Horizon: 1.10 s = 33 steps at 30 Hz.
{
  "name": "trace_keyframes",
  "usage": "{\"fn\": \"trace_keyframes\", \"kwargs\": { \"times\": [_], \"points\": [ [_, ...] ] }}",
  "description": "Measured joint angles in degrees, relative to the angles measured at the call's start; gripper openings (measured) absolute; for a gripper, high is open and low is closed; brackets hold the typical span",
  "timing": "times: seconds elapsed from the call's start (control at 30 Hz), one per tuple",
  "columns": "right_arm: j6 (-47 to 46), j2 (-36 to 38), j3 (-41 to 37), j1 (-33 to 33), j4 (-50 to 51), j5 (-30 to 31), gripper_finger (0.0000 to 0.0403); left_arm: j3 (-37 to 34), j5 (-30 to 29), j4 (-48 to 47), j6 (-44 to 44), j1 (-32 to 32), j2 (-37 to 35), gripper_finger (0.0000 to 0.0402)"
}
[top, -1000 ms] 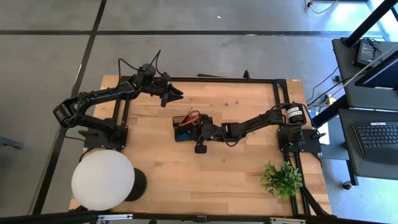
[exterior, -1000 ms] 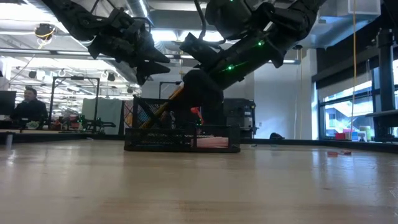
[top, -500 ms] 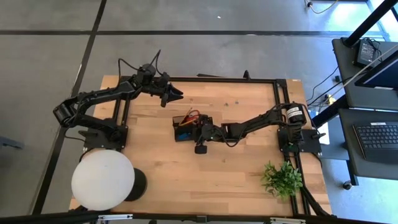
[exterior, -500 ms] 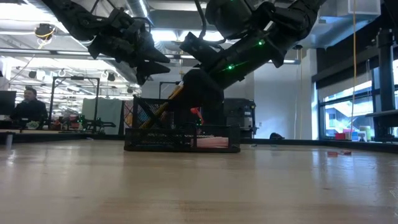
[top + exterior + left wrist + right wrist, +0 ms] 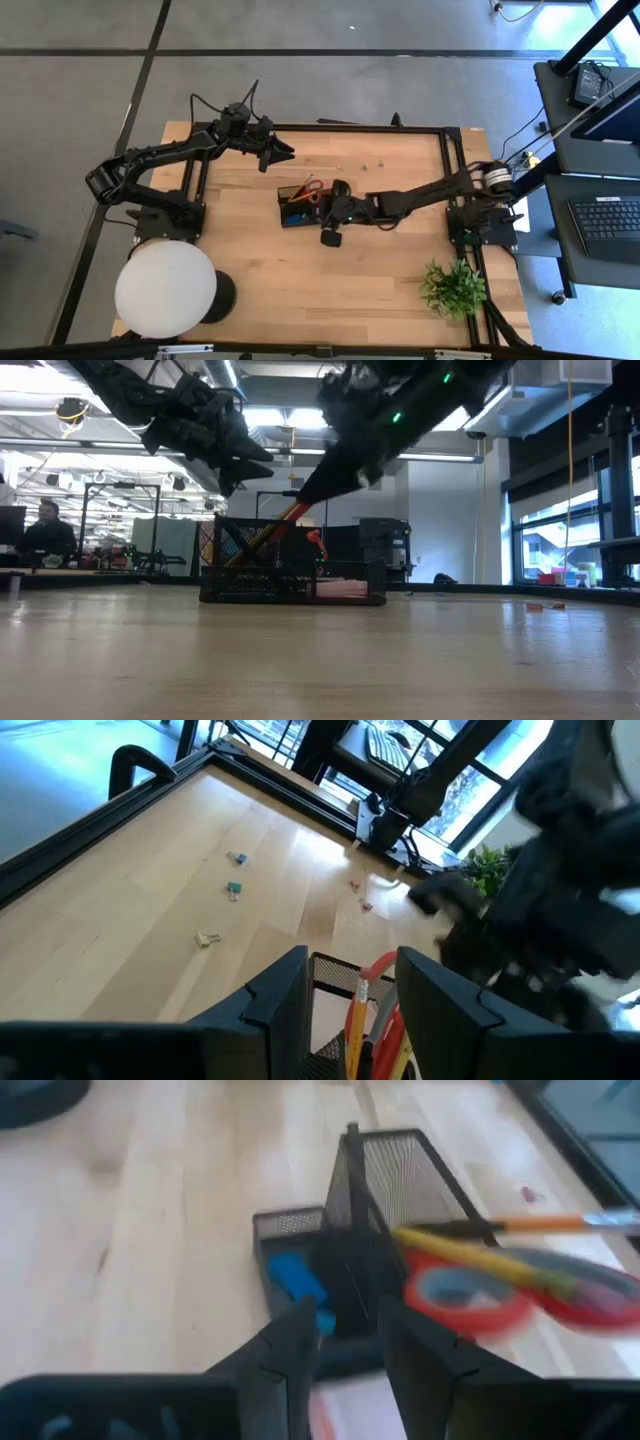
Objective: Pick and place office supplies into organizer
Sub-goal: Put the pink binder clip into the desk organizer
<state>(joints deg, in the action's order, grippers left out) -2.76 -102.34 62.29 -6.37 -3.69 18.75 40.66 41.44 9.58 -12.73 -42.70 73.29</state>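
The black mesh organizer (image 5: 297, 213) stands mid-table. Its tall cup (image 5: 400, 1170) holds the red-handled scissors (image 5: 462, 1296) and yellow pencils (image 5: 480, 1258), which lean out over the rim. A blue piece (image 5: 294, 1275) lies in a low compartment, and the pink note block (image 5: 342, 589) sits at the organizer's right end. My right gripper (image 5: 348, 1348) hangs open just above and right of the organizer, with nothing between its fingers. My left gripper (image 5: 284, 152) waits open in the air beyond the organizer, toward the far edge.
A large white round lamp (image 5: 165, 288) stands at the near left corner and a green plant (image 5: 452, 288) at the near right. Small clips (image 5: 233, 888) lie scattered on the far part of the table. A person (image 5: 48, 525) sits in the room behind.
My right gripper has risen from the organizer and drawn back toward the table's right edge, rolling a little. The scissors and pencils stay standing in the cup.
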Motion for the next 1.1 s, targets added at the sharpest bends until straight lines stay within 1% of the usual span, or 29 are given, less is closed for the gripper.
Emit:
{"fn": "trace_keyframes", "kwargs": {
  "times": [0.1, 0.2, 0.3, 0.37, 0.43, 0.47, 0.5, 0.57, 0.63, 0.93, 1.0, 1.1],
  "points": [
    [-3.8, 5.1, 0.0, -0.3, 9.8, -3.0, 0.0115, 0.0, 0.0, -0.4, 0.0, 0.0, 0.0, 0.0147],
    [-10.6, 10.1, 0.0, -0.2, 22.6, -7.1, 0.0115, 0.0, 0.0, -0.9, 0.0, 0.0, 0.0, 0.0147],
    [-18.7, 14.0, 0.0, 0.4, 37.7, -12.0, 0.0115, 0.0, 0.0, -1.1, 0.0, 0.0, 0.0, 0.0147],
    [-26.2, 16.0, 0.0, 1.3, 46.2, -15.2, 0.0115, 0.0, 0.0, -1.1, 0.0, 0.1, 0.0, 0.0147],
    [-32.9, 17.1, 0.0, 1.9, 53.2, -16.6, 0.0115, 0.0, 0.0, -1.2, 0.0, 0.2, 0.0, 0.0147],
    [-34.7, 17.2, 0.0, 2.1, 56.1, -16.7, 0.0115, 0.0, 0.0, -1.2, 0.0, 0.2, 0.0, 0.0147],
    [-34.5, 17.3, 0.0, 2.2, 58.3, -17.0, 0.0115, 0.0, 0.0, -1.2, 0.0, 0.2, 0.0, 0.0147],
    [-29.1, 17.3, 0.0, 2.3, 61.3, -17.0, 0.0115, 0.0, 0.0, -1.2, 0.0, 0.3, 0.0, 0.0147],
    [-20.5, 17.3, 0.0, 2.3, 62.9, -17.0, 0.0115, 0.0, 0.0, -1.2, 0.0, 0.3, 0.0, 0.0147],
    [15.6, 17.3, -1.0, 2.5, 64.0, -17.0, 0.0115, 0.0, 0.1, -1.5, 0.0, 0.2, 0.0, 0.0147],
    [18.8, 17.3, -2.7, 2.7, 64.1, -16.9, 0.0116, 0.0, 0.1, -2.2, 0.0, 0.2, 0.0, 0.0147],
    [19.4, 17.3, -6.9, 3.8, 63.0, -17.0, 0.0125, 0.0, 0.1, -3.3, 0.3, 0.2, 0.0, 0.0147]
  ]
}}
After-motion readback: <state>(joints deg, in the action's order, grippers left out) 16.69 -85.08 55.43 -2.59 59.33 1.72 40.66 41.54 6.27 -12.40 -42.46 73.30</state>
